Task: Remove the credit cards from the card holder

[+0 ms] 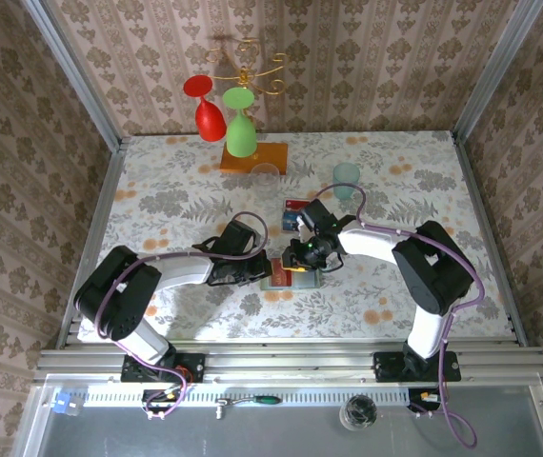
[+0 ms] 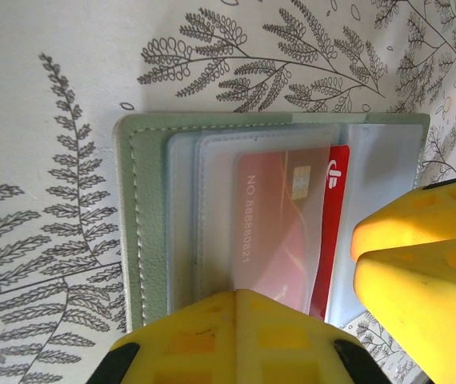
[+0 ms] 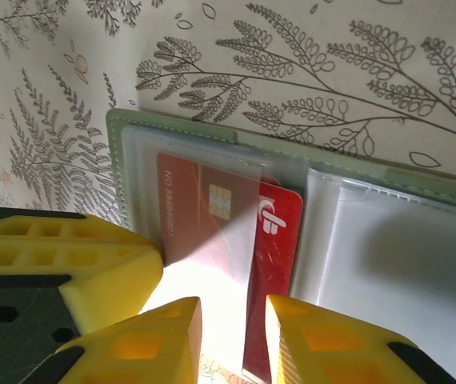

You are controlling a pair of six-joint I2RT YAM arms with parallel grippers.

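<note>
The card holder (image 2: 144,240) lies open at frame centre, held down by the closed left gripper (image 2: 228,308). The red credit card (image 3: 280,232), half out of its sleeve, should be dragged straight outward by the narrowly parted right gripper (image 3: 232,320).

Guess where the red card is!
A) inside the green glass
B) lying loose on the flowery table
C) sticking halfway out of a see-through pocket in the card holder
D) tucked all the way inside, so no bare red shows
C: one end of the red card pokes out bare past the edge of the see-through pocket, while the rest sits under the plastic in the open card holder.
</note>
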